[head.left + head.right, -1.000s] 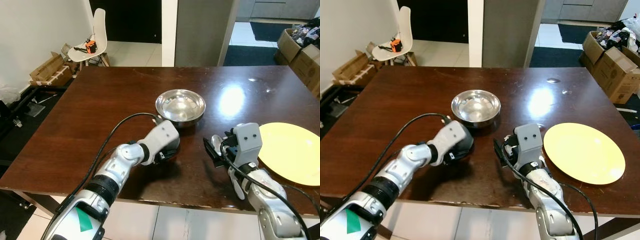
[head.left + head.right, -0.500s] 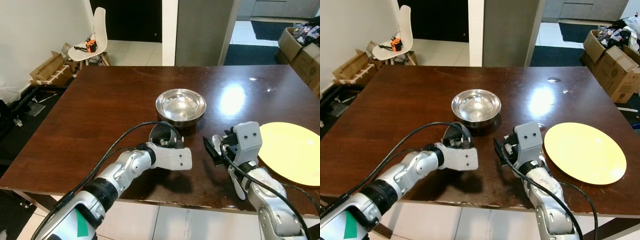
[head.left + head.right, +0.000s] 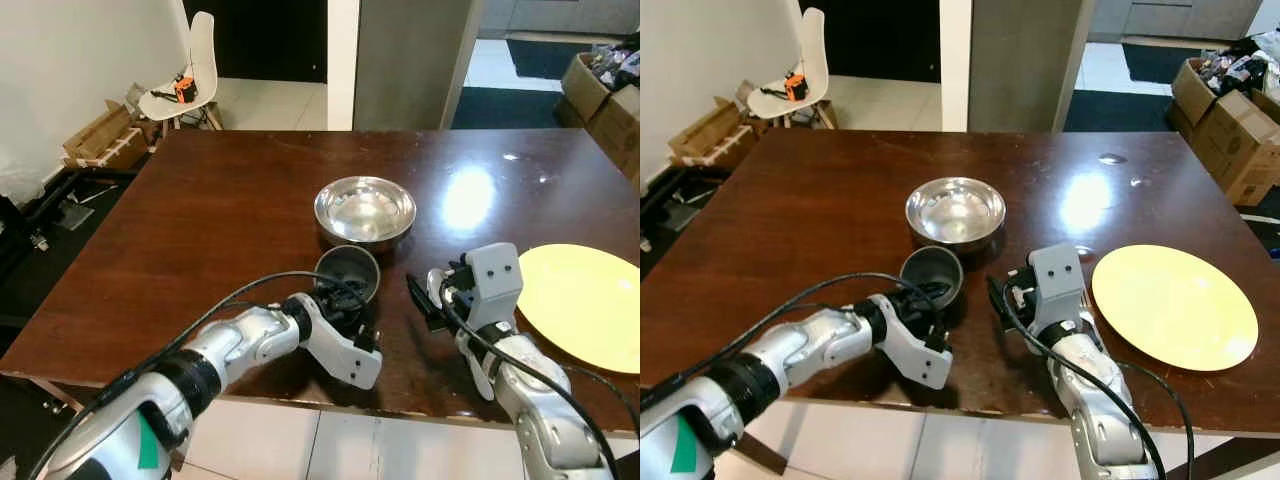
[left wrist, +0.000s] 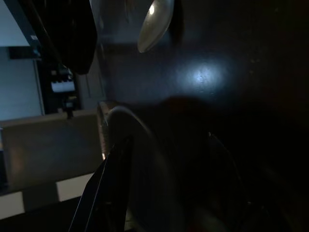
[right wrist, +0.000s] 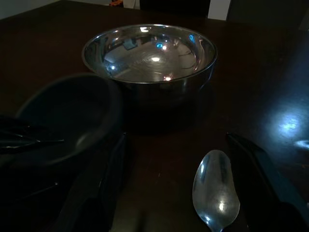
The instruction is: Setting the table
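A small dark cup [image 3: 348, 271] leans towards me on the brown table [image 3: 220, 200], just in front of a steel bowl [image 3: 365, 208]. My left gripper [image 3: 344, 299] reaches it from the near side and is open at its near rim; the left wrist view shows that rim [image 4: 145, 159] beside one black finger [image 4: 104, 188]. My right gripper [image 3: 421, 297] rests low on the table, to the right of the cup, and is open. A silver spoon [image 5: 215, 189] lies flat between its fingers [image 5: 263, 166]. A yellow plate [image 3: 585, 305] sits at the table's right.
A white chair [image 3: 185, 80] and cardboard boxes [image 3: 100, 140] stand beyond the table's far left corner. More boxes [image 3: 1230, 120] sit on the floor at the far right. A grey pillar [image 3: 410, 60] rises behind the table.
My left wrist has rolled over, and the dark cup has gone from lying on its side to leaning towards me in front of the steel bowl. The right arm has stayed put.
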Controlling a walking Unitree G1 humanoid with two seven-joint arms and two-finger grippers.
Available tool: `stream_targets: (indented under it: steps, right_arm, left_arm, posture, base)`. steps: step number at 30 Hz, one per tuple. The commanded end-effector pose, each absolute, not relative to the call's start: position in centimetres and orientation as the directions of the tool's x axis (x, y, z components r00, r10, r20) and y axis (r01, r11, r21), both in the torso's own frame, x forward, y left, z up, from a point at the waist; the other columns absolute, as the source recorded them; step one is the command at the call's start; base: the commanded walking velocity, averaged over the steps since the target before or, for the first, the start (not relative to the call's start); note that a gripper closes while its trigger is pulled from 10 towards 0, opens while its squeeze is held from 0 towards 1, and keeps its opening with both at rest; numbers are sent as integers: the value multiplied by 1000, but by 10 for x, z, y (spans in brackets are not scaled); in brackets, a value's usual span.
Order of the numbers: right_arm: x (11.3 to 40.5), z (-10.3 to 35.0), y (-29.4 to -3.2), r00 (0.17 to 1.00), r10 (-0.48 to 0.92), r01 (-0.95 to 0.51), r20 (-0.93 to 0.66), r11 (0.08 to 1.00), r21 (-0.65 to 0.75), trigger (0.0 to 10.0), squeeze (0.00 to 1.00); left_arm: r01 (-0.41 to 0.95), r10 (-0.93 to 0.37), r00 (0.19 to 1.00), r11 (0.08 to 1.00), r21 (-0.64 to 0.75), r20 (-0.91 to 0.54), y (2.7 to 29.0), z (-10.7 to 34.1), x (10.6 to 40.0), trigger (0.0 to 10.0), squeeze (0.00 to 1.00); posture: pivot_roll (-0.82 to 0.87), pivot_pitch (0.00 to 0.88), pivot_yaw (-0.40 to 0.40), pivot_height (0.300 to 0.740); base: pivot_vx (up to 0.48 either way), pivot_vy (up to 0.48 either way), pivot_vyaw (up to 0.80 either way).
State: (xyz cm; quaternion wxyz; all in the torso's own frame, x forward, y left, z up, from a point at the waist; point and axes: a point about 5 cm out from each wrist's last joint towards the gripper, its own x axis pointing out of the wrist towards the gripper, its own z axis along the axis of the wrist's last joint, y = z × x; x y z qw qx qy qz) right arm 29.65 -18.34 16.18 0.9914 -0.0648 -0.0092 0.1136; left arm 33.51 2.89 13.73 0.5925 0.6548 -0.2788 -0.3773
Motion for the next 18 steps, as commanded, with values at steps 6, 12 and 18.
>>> stream_targets:
  steps: [6,12,18]
  right_arm:
    - [298,162,-185,976,219,-216,12,969,-123,10000,0]
    - [298,163,-187,977,214,-211,16,970,-124,10000,0]
    - [298,162,-186,977,214,-211,17,970,-123,10000,0]
  left_arm:
    - [6,-828,514,-257,966,-224,35,133,337,10000,0]
    - [-10,-826,518,-267,964,-223,39,141,344,10000,0]
    - [187,-845,517,-42,981,-135,31,154,343,10000,0]
  posture:
    - [-60,28,141,740]
    - [-60,28,141,740]
    - [-61,26,144,740]
  base:
    - [0,0,0]
    - [0,0,0]
    - [0,0,0]
